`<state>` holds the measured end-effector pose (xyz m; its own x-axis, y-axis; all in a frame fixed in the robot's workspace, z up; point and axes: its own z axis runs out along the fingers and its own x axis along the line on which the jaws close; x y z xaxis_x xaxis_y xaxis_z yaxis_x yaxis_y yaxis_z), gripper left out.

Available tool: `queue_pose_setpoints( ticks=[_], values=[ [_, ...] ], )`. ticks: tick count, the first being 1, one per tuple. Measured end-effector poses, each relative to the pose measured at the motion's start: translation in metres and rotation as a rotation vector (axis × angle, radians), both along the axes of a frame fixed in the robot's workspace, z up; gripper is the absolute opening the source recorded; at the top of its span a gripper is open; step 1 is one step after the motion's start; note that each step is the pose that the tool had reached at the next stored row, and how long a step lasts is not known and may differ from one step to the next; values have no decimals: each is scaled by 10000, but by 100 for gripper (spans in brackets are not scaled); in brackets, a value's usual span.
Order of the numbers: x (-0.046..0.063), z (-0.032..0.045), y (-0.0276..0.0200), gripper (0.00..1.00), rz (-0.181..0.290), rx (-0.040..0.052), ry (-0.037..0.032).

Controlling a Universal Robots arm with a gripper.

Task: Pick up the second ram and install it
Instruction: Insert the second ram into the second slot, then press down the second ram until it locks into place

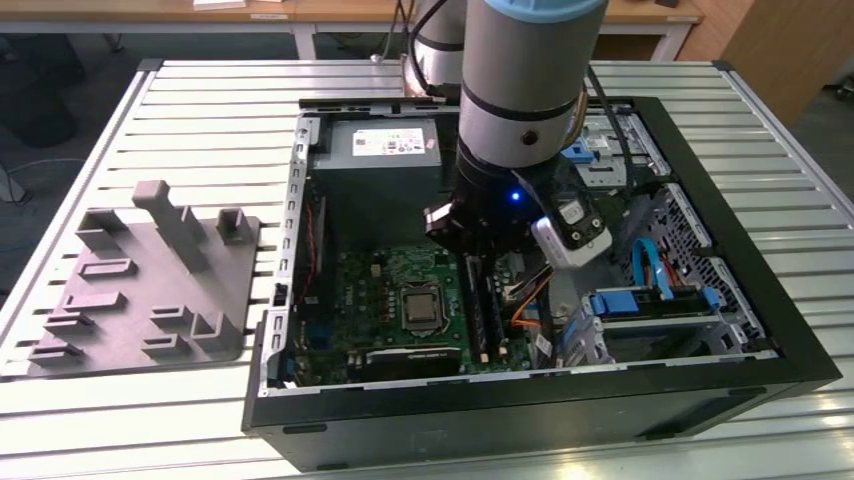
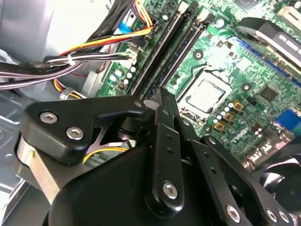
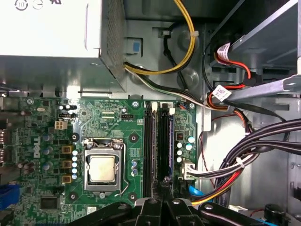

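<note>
A: What is carried by the bench [image 1: 174, 110]?
B: An opened computer case [image 1: 801, 370], into which the arm is lowered.
A: Where is the second ram [image 3: 165, 141] found?
B: Stood in a slot of the green board [image 3: 108, 117], beside the processor socket.
A: And the end effector [image 3: 164, 184]?
B: Clenched, its fingertips brought together at the stick's end; whether the stick is pinched cannot be told.
</note>
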<state>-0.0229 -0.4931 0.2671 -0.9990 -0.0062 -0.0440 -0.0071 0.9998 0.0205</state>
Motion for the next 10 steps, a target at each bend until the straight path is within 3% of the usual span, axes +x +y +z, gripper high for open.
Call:
queue_pose_setpoints(
  ticks=[10],
  values=[
    [0,4,0,10,0,-2,0]
  ],
)
